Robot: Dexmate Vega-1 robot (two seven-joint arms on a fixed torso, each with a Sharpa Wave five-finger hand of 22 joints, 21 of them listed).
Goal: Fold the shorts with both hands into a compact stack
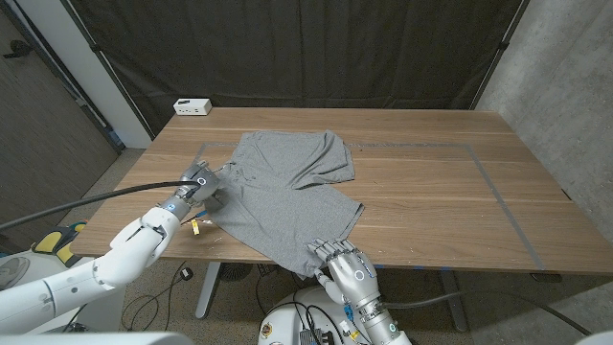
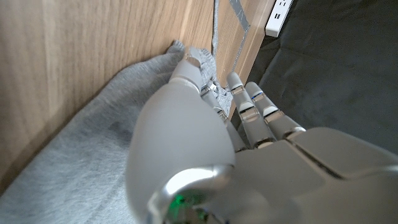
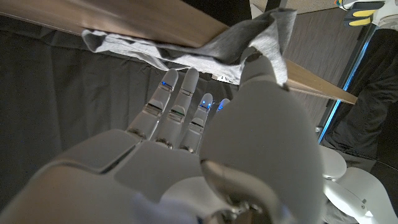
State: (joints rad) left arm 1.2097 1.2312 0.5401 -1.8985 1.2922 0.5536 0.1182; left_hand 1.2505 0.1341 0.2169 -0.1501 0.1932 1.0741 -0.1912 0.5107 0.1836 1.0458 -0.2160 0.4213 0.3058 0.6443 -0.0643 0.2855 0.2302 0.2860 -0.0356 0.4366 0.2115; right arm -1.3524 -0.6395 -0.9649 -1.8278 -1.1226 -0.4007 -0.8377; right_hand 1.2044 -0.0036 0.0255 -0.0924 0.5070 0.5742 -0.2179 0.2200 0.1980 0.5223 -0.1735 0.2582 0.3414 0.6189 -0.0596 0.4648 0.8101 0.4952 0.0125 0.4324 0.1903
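On the wooden table (image 1: 431,192), the grey shorts (image 1: 287,192) lie partly folded, spread from mid-table down to the near edge, the two legs side by side, pointing right (creases run diagonally). The lowest corner of the shorts hangs just past the near edge.

Left hand (image 1: 203,184) sits at the shorts' left edge, by the waistband side. Its wrist view shows the thumb and fingers (image 2: 249,102) closed together on a bunched bit of grey fabric (image 2: 112,130), so it's pinching the shorts there. A small yellow tag (image 1: 194,226) hangs from that hand's wiring.

Right hand (image 1: 343,265) is at the shorts' near corner, right at the table edge. In its wrist view the thumb has cloth draped over it (image 3: 261,37) and the fingers (image 3: 177,93) reach over the table top, straight and close together; it looks still part open around the corner, but the contact point itself is hidden behind the thumb.

A white power strip (image 1: 192,106) sits on the table's far left corner, well apart from the shorts. Grey tape lines (image 1: 498,192) mark a rectangle on the table to the right of the shorts.
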